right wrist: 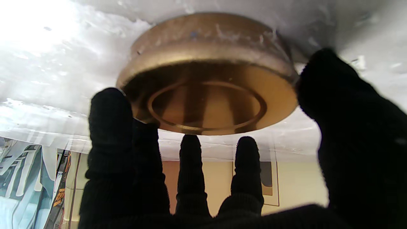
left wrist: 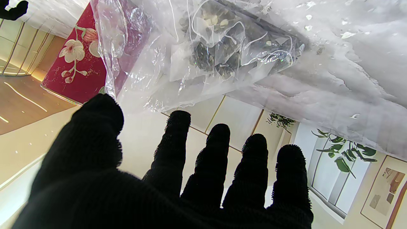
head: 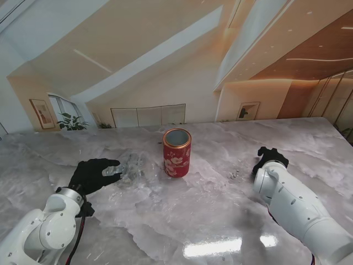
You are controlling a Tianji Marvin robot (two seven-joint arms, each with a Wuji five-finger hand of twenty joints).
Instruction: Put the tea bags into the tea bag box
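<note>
The red flowered tea tin [head: 176, 153] stands upright in the middle of the table with its top uncovered; it also shows as the tea tin [left wrist: 74, 63] in the left wrist view. Just to its left lies a clear plastic bag [head: 131, 167] holding several mesh tea bags [left wrist: 222, 47]. My left hand [head: 94, 174] is open at the bag's near-left edge, fingers [left wrist: 173, 143] spread and the thumb close to the plastic. My right hand [head: 268, 157] is down on the table to the right, with thumb and fingers [right wrist: 109, 121] set against opposite sides of the gold lid [right wrist: 206, 82], which lies flat.
The marble table [head: 182, 221] stretches wide around the tin. Small light crumbs [head: 234, 175] lie between the tin and my right hand. The table's far edge [head: 165, 128] runs just beyond the tin.
</note>
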